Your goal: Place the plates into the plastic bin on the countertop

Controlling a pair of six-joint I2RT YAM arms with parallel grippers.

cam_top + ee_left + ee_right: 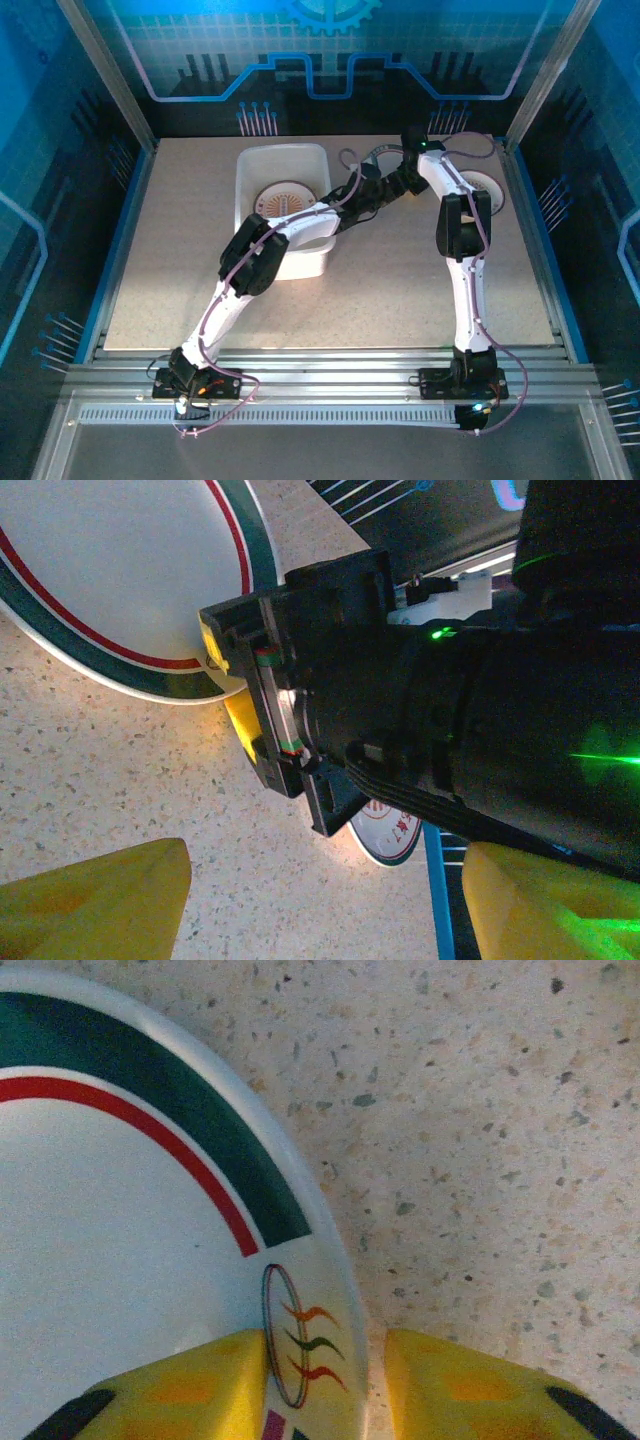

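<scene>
1. Right end effector (pixel 325 1385): I see its yellow fingers (pixel 190 1390) straddling the edge of a green-rimmed plate (pixel 120 1220). One is over the plate's face and the other over the worktop (pixel 480 1140) just outside the edge. I cannot tell whether they are pressing on the edge.
2. Left end effector (pixel 320 900): its fingers stand wide apart with nothing between them. It hangs just beside the right one, facing that one's black body.
3. The green-rimmed plate is round and white, with a dark green band near the edge and a thin red line inside that. A small oval mark with three wavy strokes sits where the fingers are. The plate lies on the worktop.
4. My left wrist view shows a second plate (pixel 392 838) with a thin dark rim and a red pattern inside it. It is mostly hidden under the right arm, near the blue edge.
5. Bin (pixel 285 150): white, translucent and rectangular with rounded corners. It sits on the worktop left of centre, toward the far side, and the left arm passes over its near left corner and its right side.
6. Inside the bin lies an orange plate (pixel 280 197), white with an orange-brown radial centre. I cannot tell whether others lie beneath it.
7. From above, a pale plate (pixel 497 190) lies at the far right of the worktop, partly under the right arm and well apart from the bin. I cannot make out its pattern.
</scene>
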